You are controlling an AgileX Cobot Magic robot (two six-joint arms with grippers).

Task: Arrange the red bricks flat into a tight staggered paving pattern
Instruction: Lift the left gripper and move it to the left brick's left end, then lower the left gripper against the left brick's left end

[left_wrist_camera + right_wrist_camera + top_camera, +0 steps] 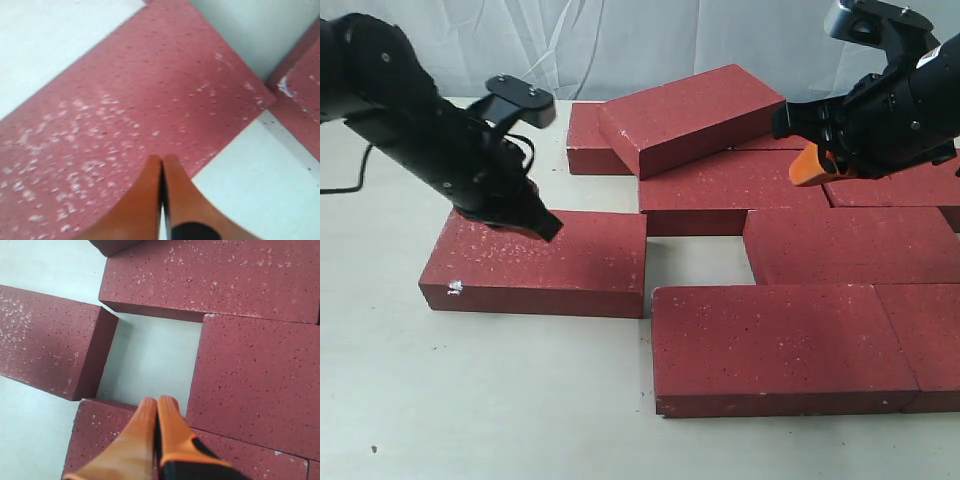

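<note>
Partly paved: several red bricks (775, 340) flat and abutting; loose brick (535, 262) beneath pressed-together left jaws, tilted brick (692, 115) beside likewise-closed right jaws, both unplaced.

You will find the bricks (775, 335) all dark red, peppered with fine dark dots and whitish flecks. The flecks are densest on the lone brick (545, 262) at the left of the exterior view, which also carries a small white chip at its near corner. The table (470, 400) reads plain pale cream and the curtain (620, 40) behind whitish grey; your left gripper (161, 159) and right gripper (157, 401) are orange, the right turning black at its base, and the arms (410, 110) are black.
</note>
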